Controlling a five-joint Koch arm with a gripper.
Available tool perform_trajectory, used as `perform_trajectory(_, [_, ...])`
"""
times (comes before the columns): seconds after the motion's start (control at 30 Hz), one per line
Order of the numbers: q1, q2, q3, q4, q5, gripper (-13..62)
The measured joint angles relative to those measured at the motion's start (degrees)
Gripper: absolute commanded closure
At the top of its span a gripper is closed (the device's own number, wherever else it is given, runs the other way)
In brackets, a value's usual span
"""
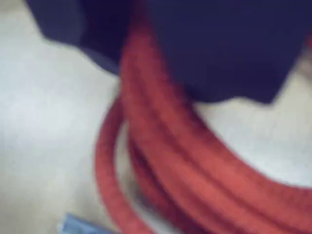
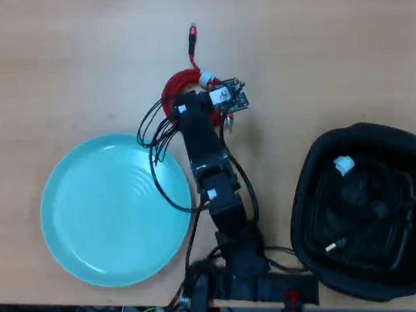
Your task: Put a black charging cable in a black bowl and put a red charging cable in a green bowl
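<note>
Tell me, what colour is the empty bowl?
Light green-turquoise bowl, clearest in the overhead view.

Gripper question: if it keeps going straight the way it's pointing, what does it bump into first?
Probably the red cable. The gripper points down at that coil, which fills the wrist view right below it. The blur hides whether they already touch.

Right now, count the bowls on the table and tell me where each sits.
2, in the overhead view: a green bowl at the arm's left and a black bowl at its right, holding a black cable.
</note>
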Motion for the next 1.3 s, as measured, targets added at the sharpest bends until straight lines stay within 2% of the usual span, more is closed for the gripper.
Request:
perform_trajectory(0.27, [0.0, 3.2, -1.5, 0.1, 0.0, 55.5])
perform_trajectory(0.57, [-1.6, 26.2, -1.5, 3.5, 0.1, 55.5])
perform_trajectory(0.97, [-23.0, 40.8, 2.5, 8.3, 0.1, 55.5])
perform_trajectory(1.13, [-32.6, 41.7, 7.2, 8.2, 0.1, 55.5])
perform_trajectory(1.3, [-37.0, 41.7, 12.7, 5.2, 0.2, 55.6])
